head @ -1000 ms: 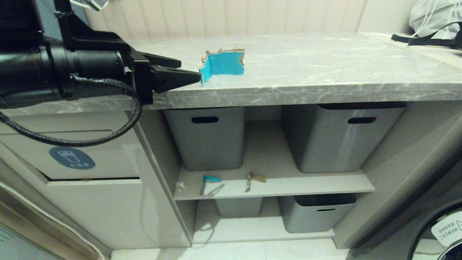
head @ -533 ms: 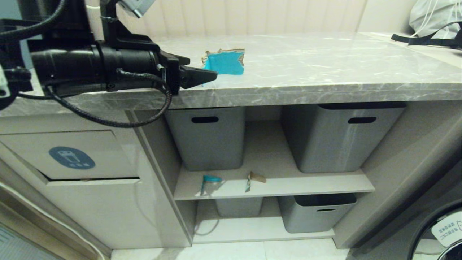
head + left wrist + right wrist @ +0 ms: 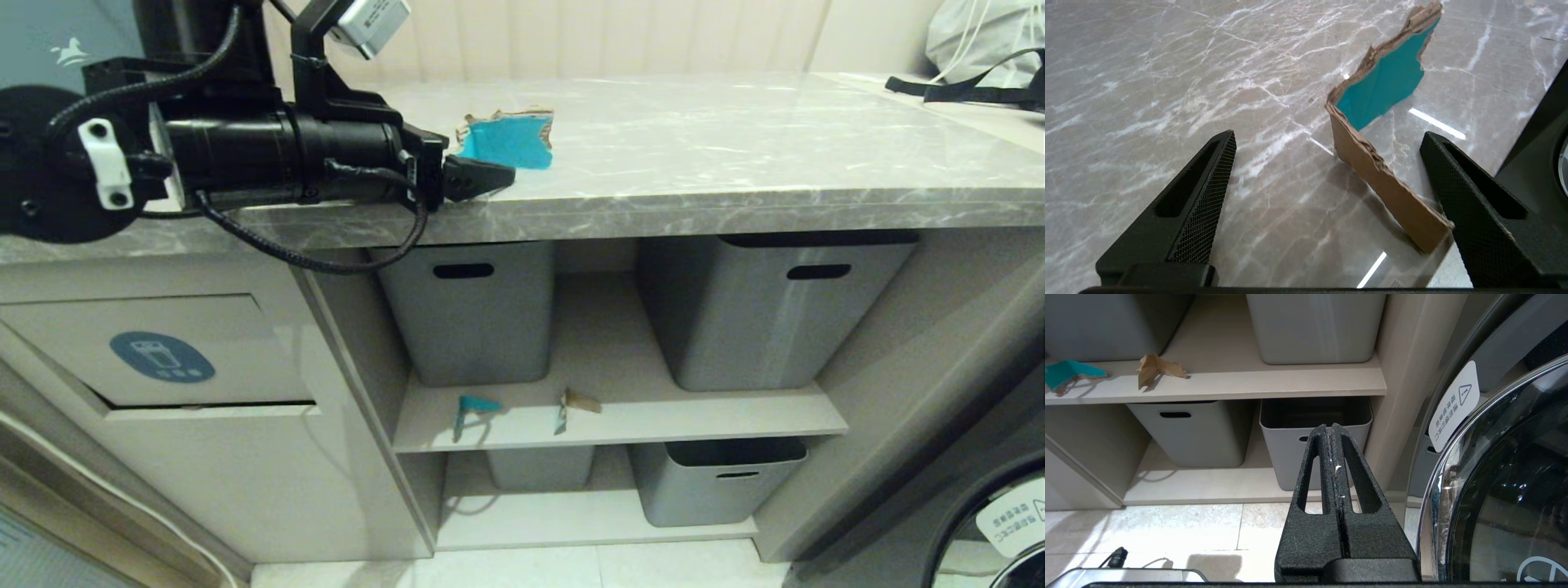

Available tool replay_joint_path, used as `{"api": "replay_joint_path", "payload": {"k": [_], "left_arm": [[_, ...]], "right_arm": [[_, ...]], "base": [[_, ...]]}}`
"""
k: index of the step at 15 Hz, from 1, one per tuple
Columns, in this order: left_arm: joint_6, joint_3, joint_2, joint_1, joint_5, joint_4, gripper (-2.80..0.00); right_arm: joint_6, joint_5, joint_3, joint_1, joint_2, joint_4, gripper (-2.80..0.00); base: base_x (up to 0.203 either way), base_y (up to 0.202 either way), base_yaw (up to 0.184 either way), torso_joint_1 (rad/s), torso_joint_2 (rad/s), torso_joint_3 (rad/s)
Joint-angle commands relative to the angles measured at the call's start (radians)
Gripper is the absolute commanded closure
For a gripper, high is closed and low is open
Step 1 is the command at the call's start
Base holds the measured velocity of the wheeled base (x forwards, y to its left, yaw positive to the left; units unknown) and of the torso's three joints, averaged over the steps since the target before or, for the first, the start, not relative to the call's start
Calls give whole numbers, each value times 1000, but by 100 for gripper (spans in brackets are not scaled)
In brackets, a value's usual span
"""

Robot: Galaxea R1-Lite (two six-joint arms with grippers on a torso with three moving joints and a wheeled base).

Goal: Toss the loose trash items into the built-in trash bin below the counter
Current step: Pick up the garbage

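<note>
The palm-sized bent scrap (image 3: 508,140) stands on edge on the grey marble counter (image 3: 735,147), teal face (image 3: 1388,81) one way and brown flap (image 3: 1384,192) the other. My left gripper (image 3: 490,175) is open over the counter's front, and the brown flap lies between its fingers (image 3: 1208,196), close to one pad. Two small bits, one teal (image 3: 476,404) and one brown (image 3: 575,402), lie on the middle shelf. The bin flap (image 3: 82,327) with its blue oval sticker (image 3: 162,356) sits below the counter at the left. My right gripper (image 3: 1331,426) hangs shut and empty low near the floor.
Grey plastic tubs (image 3: 469,314) (image 3: 767,310) stand on the middle shelf (image 3: 620,416) behind the small bits, with more tubs (image 3: 714,482) below. A washing machine door (image 3: 1506,490) is at the right. A grey bag (image 3: 988,45) lies at the counter's back right.
My left arm has moved rightward along the counter's front, bringing its open fingers around the near flap of the large scrap. The scrap has stayed in place.
</note>
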Motion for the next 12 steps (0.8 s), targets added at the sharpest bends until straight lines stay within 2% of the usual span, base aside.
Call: {"api": "replay_joint_path", "payload": {"k": [1,2,12], "left_arm": [[1,-10,8,-3,-2,0,-280],[1,-14,8,-5,-2,-1,0],[0,-35,26,-20,2,-11,0]], "right_arm": [[0,0,0,0,0,0,0],[0,0,0,0,0,0,0],[0,0,0,0,0,0,0]], "base": [[0,0,0,0,0,0],[0,0,0,0,0,0],[0,0,0,0,0,0]]}}
